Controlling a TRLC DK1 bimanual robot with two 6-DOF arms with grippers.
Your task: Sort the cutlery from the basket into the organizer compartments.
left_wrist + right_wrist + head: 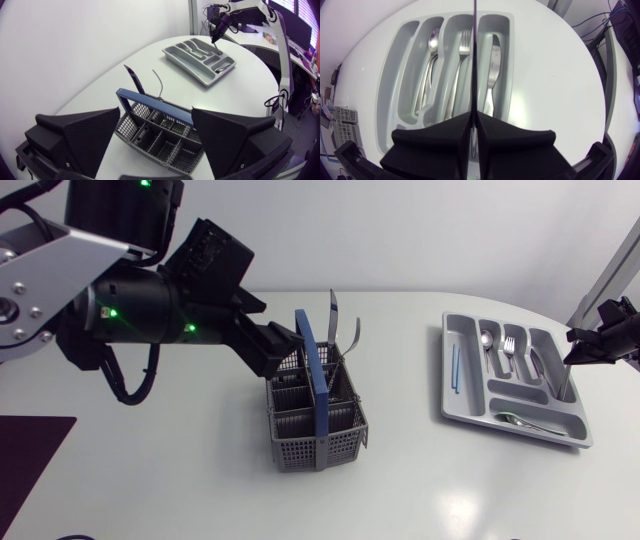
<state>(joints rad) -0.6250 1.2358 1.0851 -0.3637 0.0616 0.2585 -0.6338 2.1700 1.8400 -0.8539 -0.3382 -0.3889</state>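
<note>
The grey basket (318, 420) with a blue handle (313, 355) stands mid-table, and two pieces of cutlery (333, 312) stick up from its far side. My left gripper (290, 352) is open just over the basket's left rim; in the left wrist view its gripper (156, 122) straddles the basket (162, 140). The grey organizer (452, 395) lies at the right. Over its rightmost long compartment my right gripper (577, 355) is shut on a knife (570, 383) pointing down. In the right wrist view the knife (474, 50) shows edge-on between the gripper (474, 120) fingers.
The organizer (390, 90) holds spoons (431, 45), a fork (462, 50) and a knife (494, 60) in its long compartments. The narrow left slot is empty, and a spoon (520, 420) lies in the front one. A dark mat (25, 460) sits at the table's left edge.
</note>
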